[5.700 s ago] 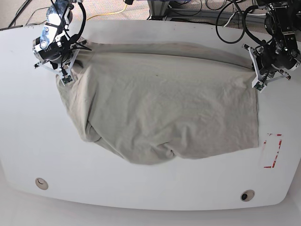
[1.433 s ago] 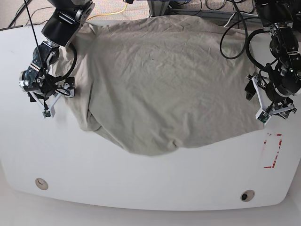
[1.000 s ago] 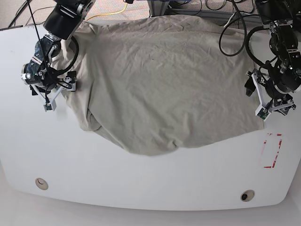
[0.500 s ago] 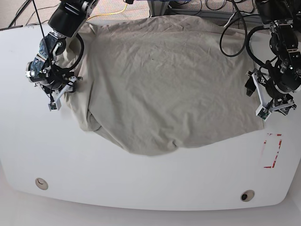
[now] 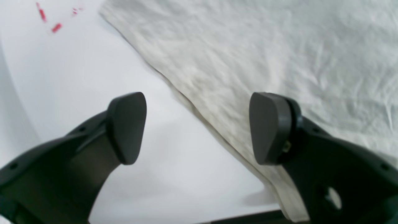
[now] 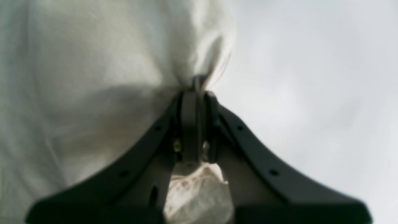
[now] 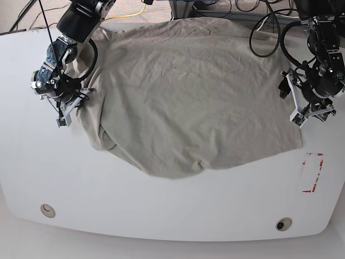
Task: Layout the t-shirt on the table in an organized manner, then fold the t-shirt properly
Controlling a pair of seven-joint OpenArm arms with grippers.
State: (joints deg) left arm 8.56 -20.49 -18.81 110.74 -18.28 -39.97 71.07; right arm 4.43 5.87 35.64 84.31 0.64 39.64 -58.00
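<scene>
The table [image 7: 172, 210] fills nearly the whole base view — a broad white top with rounded corners, a round hole [image 7: 47, 210] near its front left, another hole [image 7: 283, 224] near its front right, and a red-outlined rectangle mark [image 7: 311, 172] by the right edge. Beyond its far edge lie grey carpet, a yellow cable [image 7: 131, 13] and a tangle of black cables [image 7: 267, 21].

The t-shirt [image 7: 188, 97] lies spread over the far half of the table, wrinkled, its upper edge reaching the far rim and its lower edge curving toward the middle.

At the shirt's left edge in the base view, the right gripper [image 7: 70, 105] is clamped on a pinch of fabric. Only the right wrist view shows this clearly: the jaws are pressed together, cloth bunched above their tips and a wad tucked between the fingers [image 6: 192, 124] lower down.

At the shirt's right edge, the left gripper [image 7: 302, 110] is hard to read from above. The left wrist view shows its fingers [image 5: 126, 127] spread wide and gripping nothing, straddling the shirt's hem — one pad over bare table, the other over cloth. Red flecks of the mark show in that view's top left corner.
</scene>
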